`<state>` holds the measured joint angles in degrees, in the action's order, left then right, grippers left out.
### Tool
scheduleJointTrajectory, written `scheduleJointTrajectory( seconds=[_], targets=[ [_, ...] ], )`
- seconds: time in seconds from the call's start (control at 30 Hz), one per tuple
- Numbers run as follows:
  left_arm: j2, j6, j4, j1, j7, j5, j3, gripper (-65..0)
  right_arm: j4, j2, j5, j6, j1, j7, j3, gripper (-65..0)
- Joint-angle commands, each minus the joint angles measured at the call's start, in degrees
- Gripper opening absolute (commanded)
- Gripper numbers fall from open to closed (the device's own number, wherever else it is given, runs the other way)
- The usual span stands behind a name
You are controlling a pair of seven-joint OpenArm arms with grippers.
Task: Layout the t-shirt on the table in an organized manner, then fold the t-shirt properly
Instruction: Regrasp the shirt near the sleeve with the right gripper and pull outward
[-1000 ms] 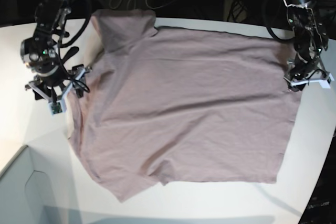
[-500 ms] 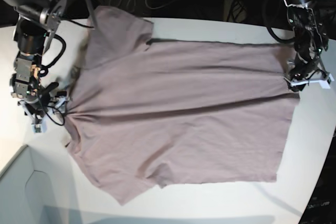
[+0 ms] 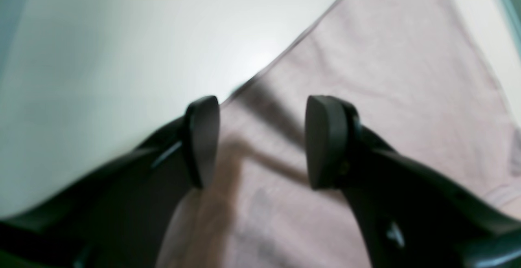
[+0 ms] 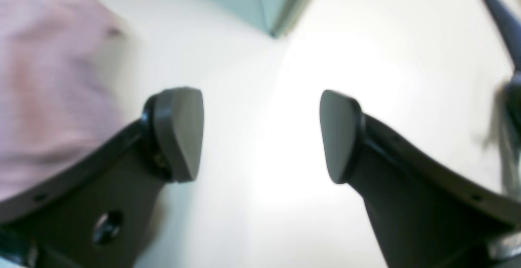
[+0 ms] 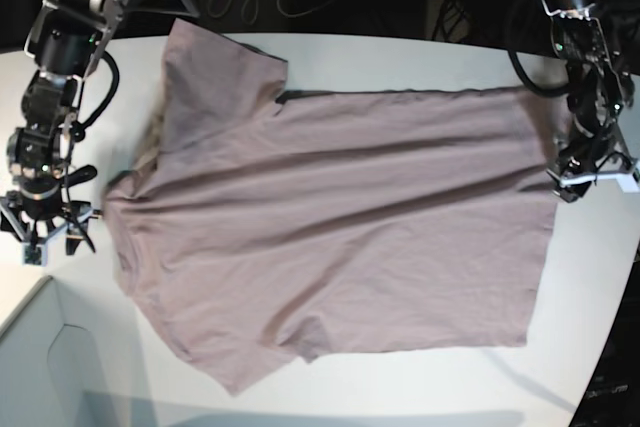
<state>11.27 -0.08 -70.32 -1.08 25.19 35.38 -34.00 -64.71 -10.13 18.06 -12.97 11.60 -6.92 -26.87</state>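
Layout mostly done: shirt spread on surface, creases toward 9 o'clock; no fold yet. Left gripper jaws part open and right gripper jaws wide, holding nothing.

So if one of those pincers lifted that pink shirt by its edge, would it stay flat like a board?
Probably not. The t-shirt lies in soft wrinkles and creases, so it would likely droop and hang floppy. It looks thin and light, so a lift should take little effort. On the smooth white table it would probably slide and bunch when pushed rather than move as one piece.
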Motion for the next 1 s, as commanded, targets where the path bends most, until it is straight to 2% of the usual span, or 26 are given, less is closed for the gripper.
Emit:
scheduleJointTrajectory(
  seconds=[0.0, 0.07, 0.1, 0.23, 0.37, 0.63, 0.8, 0.97],
  targets=[
    [1.1, -0.2, -1.1, 0.5, -1.0, 0.4, -0.2, -32.1, -5.6, 0.5, -0.3, 0.2, -1.1, 1.2, -0.1, -20.3],
    [1.2, -0.2, -1.1, 0.5, -1.0, 0.4, -0.2, -32.1, -14.5, 3.6, -0.4, -0.5, -7.0, -0.4, 0.2, -20.3],
    [1.2, -0.2, -1.0, 0.5, -1.0, 0.4, -0.2, -32.1, -18.0, 5.1, -0.4, -1.9, -9.5, -1.7, 0.3, -20.3],
    [0.8, -0.2, -0.4, 0.5, -1.0, 0.0, -0.2, -32.1, -27.9, 12.8, -0.4, -9.8, -17.4, -6.7, 0.2, -20.3],
    [1.1, -0.2, -0.7, 0.4, -1.0, 0.0, -0.4, -32.1, -33.3, 18.5, -0.4, -16.8, -23.3, -10.3, 0.1, -20.5],
    [1.3, -0.2, -0.9, 0.4, -1.0, 0.0, -0.4, -32.1, -32.0, 19.1, -0.6, -27.0, -27.4, -17.8, 1.5, -20.6],
    [0.7, -0.2, -0.9, 0.3, -1.0, 0.3, -0.4, -32.1, -32.1, 19.1, -0.6, -27.0, -27.8, -19.7, 6.1, -20.6],
    [0.7, -0.2, -1.0, -0.5, -1.0, 0.4, -0.4, -32.1, -33.6, 19.1, -0.4, -27.0, -29.0, -19.3, 15.9, -20.6]
  ],
)
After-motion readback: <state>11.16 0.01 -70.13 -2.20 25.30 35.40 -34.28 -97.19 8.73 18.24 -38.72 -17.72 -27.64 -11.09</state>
